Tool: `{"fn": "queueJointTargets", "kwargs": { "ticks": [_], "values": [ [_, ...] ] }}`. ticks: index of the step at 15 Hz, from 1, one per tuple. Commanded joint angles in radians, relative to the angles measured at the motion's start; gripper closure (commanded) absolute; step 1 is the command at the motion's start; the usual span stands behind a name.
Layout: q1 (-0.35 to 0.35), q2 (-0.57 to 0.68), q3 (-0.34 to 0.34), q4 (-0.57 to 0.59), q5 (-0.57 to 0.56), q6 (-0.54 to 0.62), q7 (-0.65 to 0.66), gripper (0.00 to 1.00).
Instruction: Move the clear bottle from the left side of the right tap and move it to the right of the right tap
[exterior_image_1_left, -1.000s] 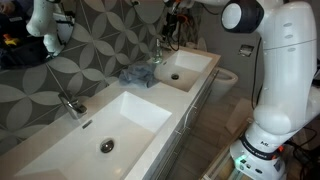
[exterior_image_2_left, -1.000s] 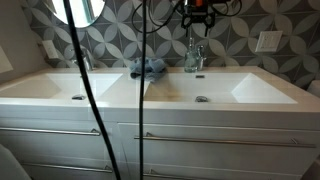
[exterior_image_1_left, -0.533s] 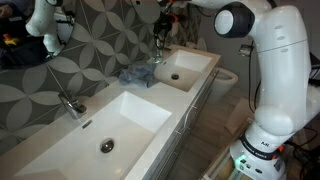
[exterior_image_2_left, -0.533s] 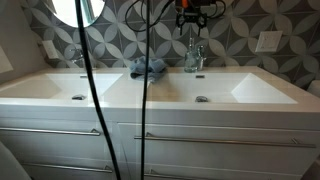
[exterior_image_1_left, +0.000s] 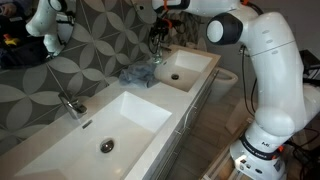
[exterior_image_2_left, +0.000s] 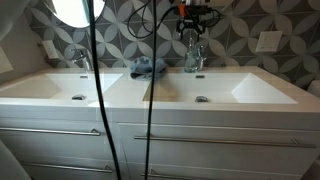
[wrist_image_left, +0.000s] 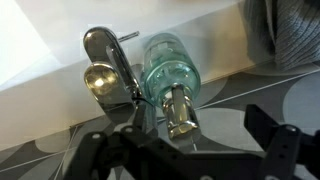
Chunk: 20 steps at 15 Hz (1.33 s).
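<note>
The clear bottle (wrist_image_left: 170, 72) with a silver cap stands upright on the counter close beside the chrome right tap (wrist_image_left: 108, 72). It also shows in both exterior views (exterior_image_2_left: 189, 56) (exterior_image_1_left: 156, 50), against the patterned wall. My gripper (wrist_image_left: 190, 150) hangs right above the bottle, open, with its two dark fingers spread on either side of the cap and not touching it. In both exterior views the gripper (exterior_image_2_left: 192, 30) (exterior_image_1_left: 158, 22) sits just over the bottle's top.
A blue-grey cloth (exterior_image_2_left: 148, 68) (exterior_image_1_left: 136, 76) lies on the counter between the two white basins. The right basin (exterior_image_2_left: 250, 88) and the left basin (exterior_image_1_left: 110, 125) with its tap (exterior_image_1_left: 70, 103) flank it. A cable (exterior_image_2_left: 145, 90) hangs before one exterior camera.
My arm has swung towards the wall, and the gripper has come a little sideways and down over the bottle. The bottle and cloth have not moved.
</note>
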<state>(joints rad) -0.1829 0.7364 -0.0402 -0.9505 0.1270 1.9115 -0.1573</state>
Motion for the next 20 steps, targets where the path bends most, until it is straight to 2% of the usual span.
{"fn": "queueJointTargets", "kwargs": {
  "ticks": [1, 9, 10, 11, 15, 19, 20],
  "values": [
    [0.000, 0.000, 0.000, 0.002, 0.000, 0.000, 0.000, 0.00],
    [-0.006, 0.033, -0.001, 0.014, -0.004, 0.003, -0.024, 0.00],
    [-0.007, 0.035, 0.000, 0.015, -0.002, 0.000, -0.025, 0.07],
    [-0.008, 0.037, 0.000, 0.017, -0.002, 0.000, -0.026, 0.26],
    [-0.008, 0.043, -0.003, 0.019, -0.007, 0.021, -0.030, 0.56],
    [-0.005, 0.049, -0.010, 0.019, -0.016, 0.046, -0.030, 0.62],
    [-0.004, 0.050, -0.013, 0.017, -0.018, 0.054, -0.031, 0.59]
  ]
}}
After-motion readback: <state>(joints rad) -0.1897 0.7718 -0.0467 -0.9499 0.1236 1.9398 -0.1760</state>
